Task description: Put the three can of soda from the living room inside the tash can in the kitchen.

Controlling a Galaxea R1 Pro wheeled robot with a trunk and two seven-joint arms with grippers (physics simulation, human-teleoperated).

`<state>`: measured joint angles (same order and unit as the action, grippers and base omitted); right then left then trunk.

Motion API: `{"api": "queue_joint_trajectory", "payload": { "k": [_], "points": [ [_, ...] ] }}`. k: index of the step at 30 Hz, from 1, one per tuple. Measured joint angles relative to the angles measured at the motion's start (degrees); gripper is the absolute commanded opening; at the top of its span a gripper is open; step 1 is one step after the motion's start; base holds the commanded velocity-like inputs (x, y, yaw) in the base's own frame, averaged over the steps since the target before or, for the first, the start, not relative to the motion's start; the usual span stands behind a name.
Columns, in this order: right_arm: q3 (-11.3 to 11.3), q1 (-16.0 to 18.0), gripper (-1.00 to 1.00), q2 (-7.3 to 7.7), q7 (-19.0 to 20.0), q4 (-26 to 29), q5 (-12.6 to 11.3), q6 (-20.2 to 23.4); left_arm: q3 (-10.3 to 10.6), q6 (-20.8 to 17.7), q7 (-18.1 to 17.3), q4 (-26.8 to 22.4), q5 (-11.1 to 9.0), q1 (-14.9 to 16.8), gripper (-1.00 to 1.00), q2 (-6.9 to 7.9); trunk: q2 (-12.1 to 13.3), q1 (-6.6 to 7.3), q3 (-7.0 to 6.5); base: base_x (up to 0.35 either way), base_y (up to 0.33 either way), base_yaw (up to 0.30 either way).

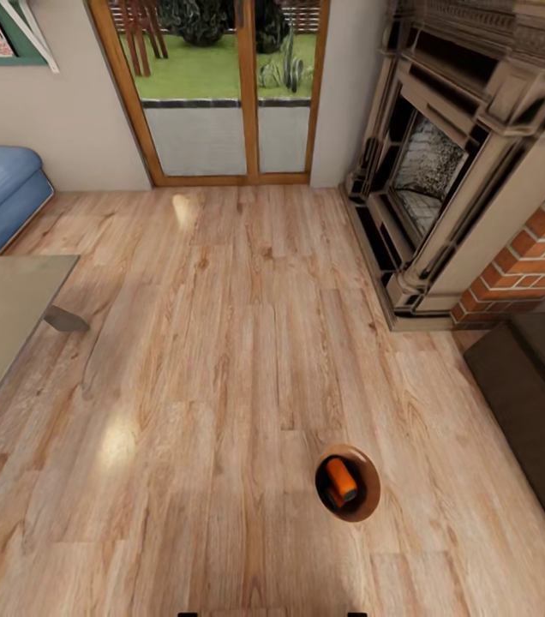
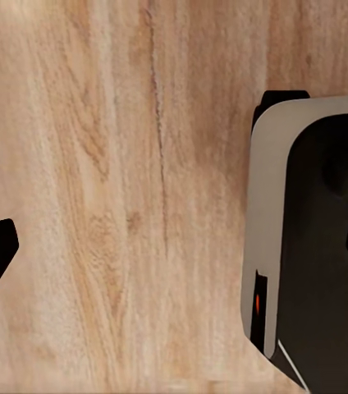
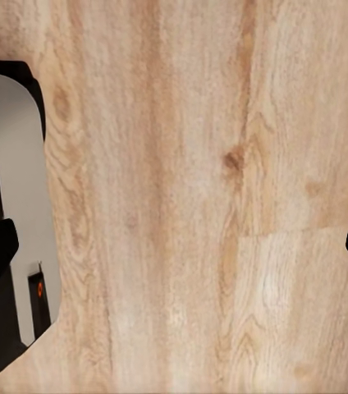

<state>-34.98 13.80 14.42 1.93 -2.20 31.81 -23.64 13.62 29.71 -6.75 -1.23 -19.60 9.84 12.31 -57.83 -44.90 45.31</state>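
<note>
The trash can (image 1: 348,482) stands on the wood floor (image 1: 221,360) ahead of me, 2 soda cans (image 1: 340,480) lying tilted inside. Both my left gripper (image 2: 174,246) and right gripper (image 3: 178,246) hang wide open, empty, over bare floor. The fireplace (image 1: 444,171) stands at right.

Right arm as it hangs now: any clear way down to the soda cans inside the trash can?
Probably yes: the soda cans lie in the open-topped trash can on bare wood floor, nothing over it.

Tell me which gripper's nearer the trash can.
Right, probably: the trash can stands right of the head view's centre. Left gripper and right gripper both hang open over floor beside the robot's base.
</note>
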Motion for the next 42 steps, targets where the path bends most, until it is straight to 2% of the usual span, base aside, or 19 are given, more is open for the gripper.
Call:
{"api": "queue_joint_trajectory", "payload": {
  "k": [21, 32, 42],
  "points": [
    [0.00, 0.00, 1.00, 0.02, 0.03, 0.00, 0.03, -0.02, 0.00, 0.00, 0.30, -0.03, 0.00, 0.00, 1.00, 0.00, 8.42, 4.61, -3.77, 0.000, 0.000, 0.000],
    [0.25, 0.00, 1.00, -0.46, 0.08, 0.29, 0.32, -0.02, 0.08, -0.24, 0.30, -0.08, 0.28, 0.00, 1.00, 0.00, 12.83, 7.03, -5.74, 0.000, 0.000, 0.000],
    [0.64, 0.00, 1.00, -1.34, 0.74, 0.02, 0.92, 0.35, 0.17, -2.88, 0.25, -0.05, 0.42, 0.00, 1.00, 0.02, 16.84, 9.23, -7.54, 0.000, 0.000, 0.000]
  ]
}}
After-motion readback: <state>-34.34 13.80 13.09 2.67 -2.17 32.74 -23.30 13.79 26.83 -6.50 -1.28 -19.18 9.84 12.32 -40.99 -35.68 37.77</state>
